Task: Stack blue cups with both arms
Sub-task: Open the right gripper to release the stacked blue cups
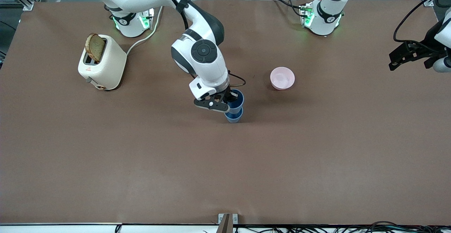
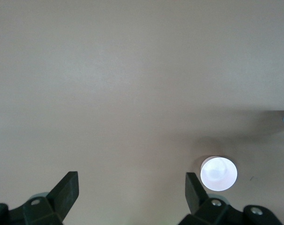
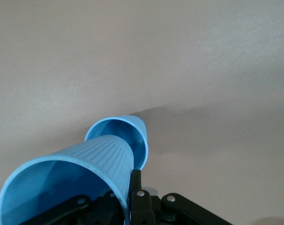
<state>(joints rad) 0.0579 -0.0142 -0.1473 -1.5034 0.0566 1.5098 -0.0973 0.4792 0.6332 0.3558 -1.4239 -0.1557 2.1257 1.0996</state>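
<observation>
Two blue cups are at the table's middle. The lower blue cup point(image 1: 234, 116) stands on the table. The upper blue cup point(image 1: 237, 99) is tilted, with its base in the lower one's mouth. My right gripper point(image 1: 225, 101) is shut on the upper cup's rim wall. In the right wrist view the gripper point(image 3: 127, 199) has one finger point(image 3: 135, 185) outside the held cup point(image 3: 76, 178), in front of the lower cup point(image 3: 127, 131). My left gripper point(image 1: 405, 55) waits, open and empty, raised over the left arm's end of the table; its spread fingertips point(image 2: 66, 187) show in the left wrist view.
A pink bowl point(image 1: 282, 78) stands beside the cups toward the left arm's end; it also shows in the left wrist view point(image 2: 218, 173). A cream toaster point(image 1: 102, 64) with a bread slice point(image 1: 95, 47) stands near the right arm's base.
</observation>
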